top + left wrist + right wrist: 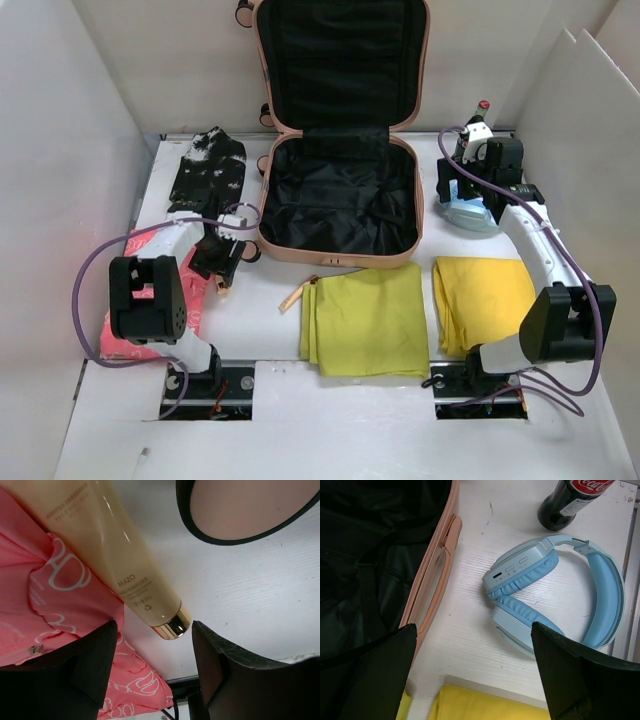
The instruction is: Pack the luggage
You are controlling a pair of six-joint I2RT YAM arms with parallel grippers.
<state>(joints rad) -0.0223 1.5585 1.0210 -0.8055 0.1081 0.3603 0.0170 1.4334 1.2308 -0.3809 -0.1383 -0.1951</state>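
The peach-pink luggage (340, 245) lies open at the back middle, its lid upright and its black lining bare; its side and handle show in the right wrist view (440, 575). My left gripper (222, 268) is open and empty, low over a cream tube (115, 555) whose gold cap (172, 625) lies between the jaws (154, 632). The tube rests partly on a pink printed cloth (45, 605). My right gripper (468, 192) is open and empty (474, 630), over the table between the luggage and light-blue headphones (560, 585).
A black patterned cloth (208, 170) lies back left. Two folded yellow cloths (365, 318) (485, 300) lie in front of the luggage. A cola bottle (570, 500) stands behind the headphones. A round black-rimmed wheel of the luggage is by the tube. White walls enclose the table.
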